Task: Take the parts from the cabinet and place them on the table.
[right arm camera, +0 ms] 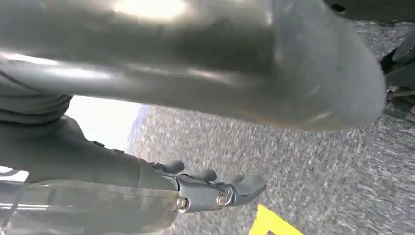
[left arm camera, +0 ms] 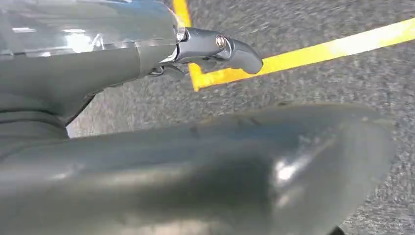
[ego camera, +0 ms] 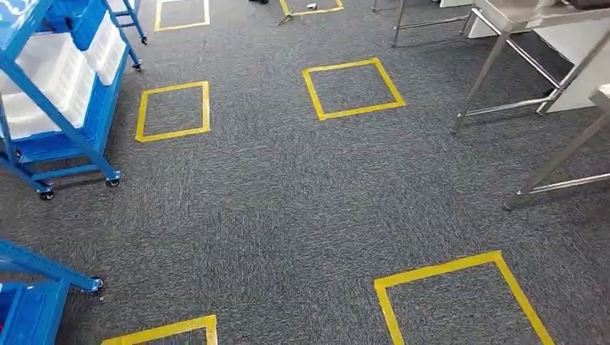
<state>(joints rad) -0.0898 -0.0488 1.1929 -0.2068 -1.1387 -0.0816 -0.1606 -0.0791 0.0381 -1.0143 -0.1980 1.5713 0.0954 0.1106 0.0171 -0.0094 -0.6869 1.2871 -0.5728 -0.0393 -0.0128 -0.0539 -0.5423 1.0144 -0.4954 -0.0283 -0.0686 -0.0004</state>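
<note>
A blue wheeled cabinet with white bins stands at the far left in the head view; what the bins hold cannot be made out. Steel tables stand at the upper right. My left hand hangs over grey carpet near a yellow tape corner. Its fingers are stretched away from the thumb, with nothing in them. My right hand also hangs above the carpet. Its fingers are spread and hold nothing.
A second blue rack juts in at the lower left. Yellow tape squares mark the grey carpet between the cabinet and the tables. A slanted steel table leg reaches the floor at the right.
</note>
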